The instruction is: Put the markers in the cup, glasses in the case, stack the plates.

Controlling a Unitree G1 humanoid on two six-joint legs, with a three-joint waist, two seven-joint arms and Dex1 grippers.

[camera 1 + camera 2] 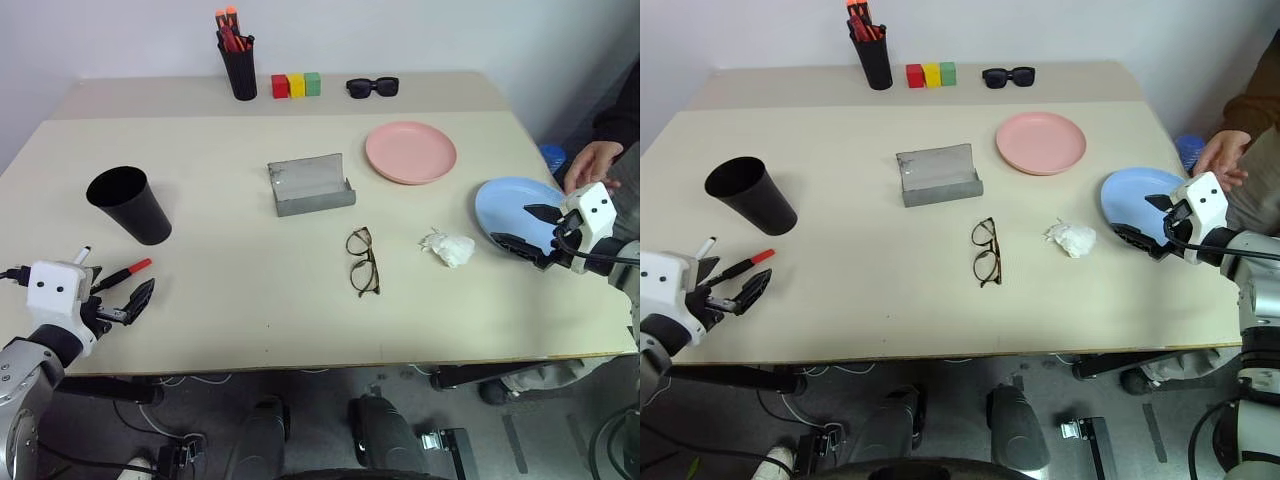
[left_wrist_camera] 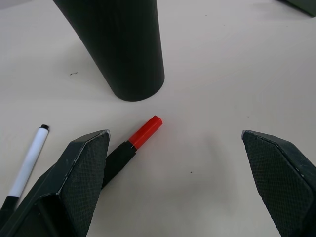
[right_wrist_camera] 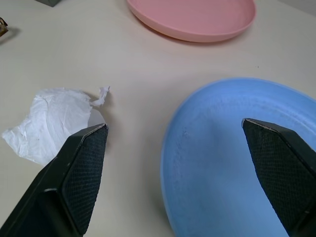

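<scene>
Left gripper (image 1: 128,303), jaws spread, faces the red-capped marker (image 2: 133,145) lying just ahead, long axis toward the table centre.

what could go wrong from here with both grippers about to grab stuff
1. The red-capped marker lies below and beyond one finger of the open left gripper, not centred, so closing may push it away rather than pinch it.
2. The crumpled tissue lies beside the blue plate; the open right gripper could catch it too.
3. A person's hand is right by that plate, risking contact.
</scene>
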